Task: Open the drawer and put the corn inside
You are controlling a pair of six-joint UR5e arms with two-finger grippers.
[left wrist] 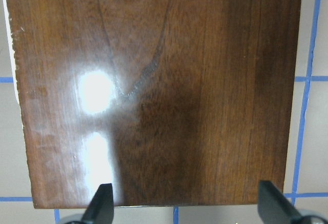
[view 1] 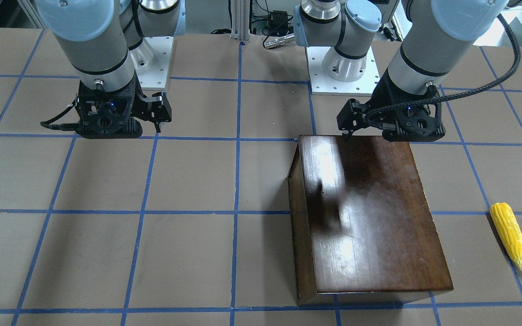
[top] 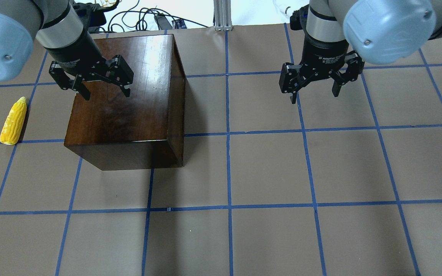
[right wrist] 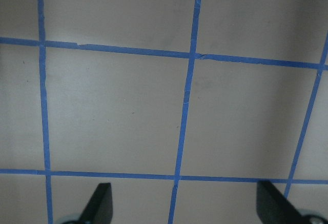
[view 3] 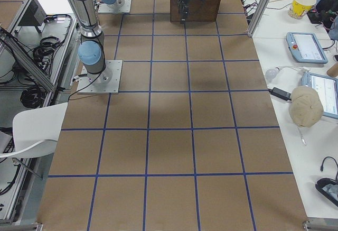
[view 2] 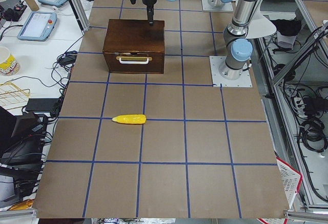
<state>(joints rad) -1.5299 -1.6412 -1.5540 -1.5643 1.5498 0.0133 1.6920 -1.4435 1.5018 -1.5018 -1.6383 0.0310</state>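
Your left gripper (top: 106,92) is spread wide with nothing between its fingers (left wrist: 100,203). It hangs above the glossy top of the dark wooden box (top: 129,96), by the edge nearest the robot's base. In the left wrist view you see that edge running just ahead of the two fingertips, with bright glare on the wood. No view shows the gripper touching the box.

Your right gripper (top: 314,96) is also spread wide and holds nothing. It hovers over bare table (top: 267,172), well apart from the box. Its wrist view shows only the brown surface and the blue tape lines (right wrist: 187,96).

The drawer (view 2: 134,64) is pushed fully in, its front flush with the face of the box. That front faces the robot's left side, and you can see it only from the left end of the table. A pale bar handle (view 2: 134,58) runs across it. Neither gripper is at the handle.

The corn (top: 14,120) lies flat on the table on the robot's left of the box, on the same side as the drawer front and clear of it. Its narrow tip points away from the robot's base, and it rests close along one of the blue lines. Both grippers are away from it; the left one is the nearer.
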